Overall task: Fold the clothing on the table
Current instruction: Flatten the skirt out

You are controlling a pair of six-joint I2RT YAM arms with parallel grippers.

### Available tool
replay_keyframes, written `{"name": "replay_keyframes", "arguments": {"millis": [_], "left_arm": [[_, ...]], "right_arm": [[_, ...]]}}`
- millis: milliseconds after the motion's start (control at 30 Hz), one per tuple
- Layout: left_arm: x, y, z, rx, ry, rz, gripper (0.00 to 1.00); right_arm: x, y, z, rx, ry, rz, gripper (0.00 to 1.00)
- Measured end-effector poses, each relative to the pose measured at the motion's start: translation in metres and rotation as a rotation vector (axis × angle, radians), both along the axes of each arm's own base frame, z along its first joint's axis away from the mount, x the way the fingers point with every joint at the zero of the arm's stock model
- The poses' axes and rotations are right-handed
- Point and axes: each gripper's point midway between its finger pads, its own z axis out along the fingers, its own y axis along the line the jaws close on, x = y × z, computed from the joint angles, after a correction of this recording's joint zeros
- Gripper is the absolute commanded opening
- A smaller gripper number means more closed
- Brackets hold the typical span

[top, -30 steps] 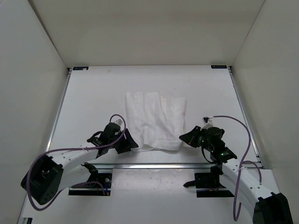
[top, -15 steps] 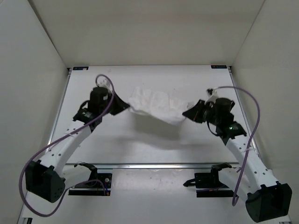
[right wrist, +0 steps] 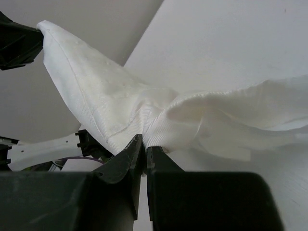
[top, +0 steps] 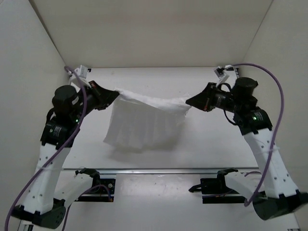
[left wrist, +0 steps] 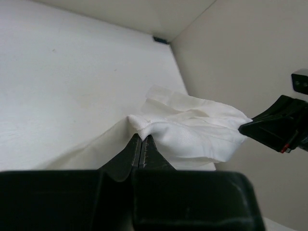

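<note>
Clothing (top: pixel 144 122), white and pleated, hangs spread in the air above the surface (top: pixel 211 144), its top edge stretched taut and the rest draping down from it. The left tool (top: pixel 114 91) is pressed together, pinching its upper left corner. The right tool (top: pixel 188 102), likewise pressed together, pinches its upper right corner.

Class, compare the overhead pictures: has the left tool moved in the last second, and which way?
Yes. The left tool has moved away from the near rail of the table, toward its far left corner, lifting the clothing with it.
</note>
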Motion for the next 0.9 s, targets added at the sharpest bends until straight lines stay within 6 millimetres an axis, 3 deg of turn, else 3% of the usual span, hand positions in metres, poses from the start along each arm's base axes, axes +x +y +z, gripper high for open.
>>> {"name": "replay_keyframes", "arguments": {"millis": [100, 200, 267, 367, 433, 533, 600, 667, 700, 733, 767, 800, 833, 900], "left_arm": [[0.037, 0.000, -0.037, 0.054, 0.107, 0.021, 0.00], [0.079, 0.000, -0.078, 0.112, 0.252, 0.033, 0.00], [0.106, 0.002, -0.086, 0.136, 0.306, 0.041, 0.00], [0.136, 0.007, -0.057, 0.135, 0.266, 0.050, 0.00], [0.141, 0.011, -0.027, 0.125, 0.194, 0.059, 0.00], [0.126, 0.012, 0.000, 0.111, 0.094, 0.055, 0.00], [0.109, 0.010, -0.007, 0.097, 0.068, 0.041, 0.00], [0.089, 0.007, -0.048, 0.089, 0.111, 0.019, 0.00], [0.080, 0.006, -0.075, 0.087, 0.144, 0.013, 0.00], [0.072, 0.004, -0.108, 0.090, 0.208, 0.006, 0.12], [0.064, 0.002, -0.141, 0.093, 0.261, -0.003, 0.37], [0.055, 0.002, -0.177, 0.103, 0.334, -0.008, 0.49], [0.044, 0.002, -0.216, 0.109, 0.412, -0.013, 0.62], [0.007, 0.007, -0.291, 0.121, 0.592, -0.012, 0.71]], "right_arm": [[0.029, 0.010, -0.028, -0.020, 0.115, 0.021, 0.00], [0.071, 0.023, -0.058, -0.069, 0.241, 0.031, 0.00], [0.097, 0.029, -0.061, -0.108, 0.262, 0.018, 0.00], [0.129, 0.033, -0.027, -0.140, 0.171, -0.018, 0.00], [0.134, 0.030, 0.004, -0.131, 0.089, -0.030, 0.00], [0.132, 0.016, 0.035, -0.113, -0.015, -0.062, 0.00], [0.125, 0.010, 0.027, -0.115, -0.021, -0.071, 0.00], [0.116, 0.006, -0.006, -0.123, 0.031, -0.069, 0.00], [0.112, 0.005, -0.029, -0.131, 0.071, -0.067, 0.06], [0.107, 0.005, -0.057, -0.143, 0.136, -0.065, 0.16], [0.102, 0.006, -0.083, -0.152, 0.186, -0.060, 0.52], [0.094, 0.006, -0.117, -0.173, 0.260, -0.062, 0.82], [0.083, 0.005, -0.150, -0.201, 0.337, -0.060, 0.99], [0.053, 0.001, -0.211, -0.263, 0.472, -0.058, 0.99]]}}
